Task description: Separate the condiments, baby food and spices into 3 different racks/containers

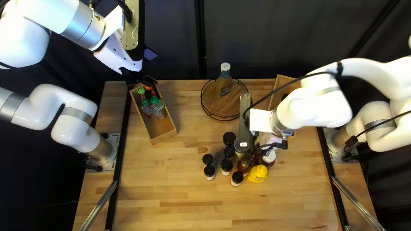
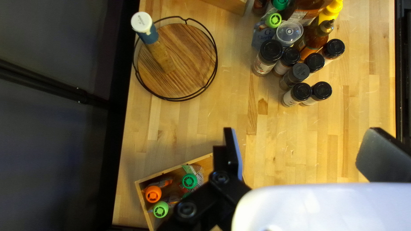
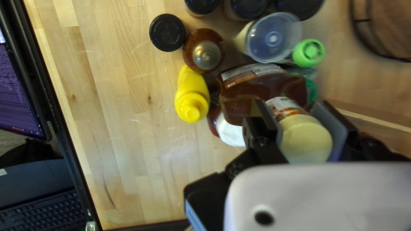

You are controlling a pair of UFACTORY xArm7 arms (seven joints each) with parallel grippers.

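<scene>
My left gripper [image 1: 139, 79] hangs over the far end of the left wooden box [image 1: 165, 136], which holds green- and orange-capped pouches [image 1: 157, 109]; in the left wrist view this gripper [image 2: 302, 149] is open and empty. At the cluster, my right gripper [image 1: 270, 147] appears in its wrist view [image 3: 304, 124] shut on a large brown cream-capped bottle [image 3: 306, 139]. A yellow mustard bottle [image 1: 258, 173], an amber bottle [image 3: 204, 55] and several black-lidded spice jars [image 1: 209, 172] stand nearby. One dressing bottle [image 1: 224, 79] is on the round wire-rimmed rack [image 1: 209, 100].
Another wooden box [image 1: 278, 87] stands at the far right, partly hidden by my right arm. A clear-lidded container [image 2: 290, 33] and green-capped pouches [image 2: 272, 20] are among the crowded bottles. Black rails [image 1: 121, 149] run along the table's sides.
</scene>
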